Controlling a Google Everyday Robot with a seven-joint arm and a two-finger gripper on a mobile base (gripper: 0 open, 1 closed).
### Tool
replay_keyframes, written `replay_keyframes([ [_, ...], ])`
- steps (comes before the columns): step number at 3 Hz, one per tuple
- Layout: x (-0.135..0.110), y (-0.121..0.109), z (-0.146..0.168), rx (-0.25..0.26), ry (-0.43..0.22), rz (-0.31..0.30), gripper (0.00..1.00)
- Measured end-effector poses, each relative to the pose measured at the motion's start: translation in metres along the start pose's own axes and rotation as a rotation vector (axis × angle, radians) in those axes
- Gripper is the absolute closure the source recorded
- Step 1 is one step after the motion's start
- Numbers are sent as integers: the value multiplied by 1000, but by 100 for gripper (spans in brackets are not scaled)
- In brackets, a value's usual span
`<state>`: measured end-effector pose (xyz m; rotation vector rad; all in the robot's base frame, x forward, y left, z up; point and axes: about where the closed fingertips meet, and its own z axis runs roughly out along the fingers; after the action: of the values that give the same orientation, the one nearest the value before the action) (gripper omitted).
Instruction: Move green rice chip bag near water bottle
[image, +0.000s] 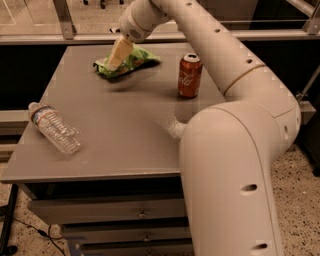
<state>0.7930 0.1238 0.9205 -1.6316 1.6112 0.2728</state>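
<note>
Evidently, gripper (114, 61) jaws open at chip bag (138, 58)

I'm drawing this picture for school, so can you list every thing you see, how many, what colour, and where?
green rice chip bag: one, bright green, far side of the table
water bottle: one, clear, lying near the table's left edge
soda can: one, red, upright, right of the bag
table: one, grey, middle of view
drawers: grey, under the tabletop
arm: one, cream, reaching over from the right
hand: one, beige, at the bag's left part
</note>
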Motion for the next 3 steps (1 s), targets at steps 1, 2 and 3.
replay_keyframes([
  [1, 10, 22, 47, -42, 8, -24, 0],
  [2, 11, 22, 48, -43, 8, -24, 0],
  [3, 21, 30, 58, -37, 2, 13, 0],
])
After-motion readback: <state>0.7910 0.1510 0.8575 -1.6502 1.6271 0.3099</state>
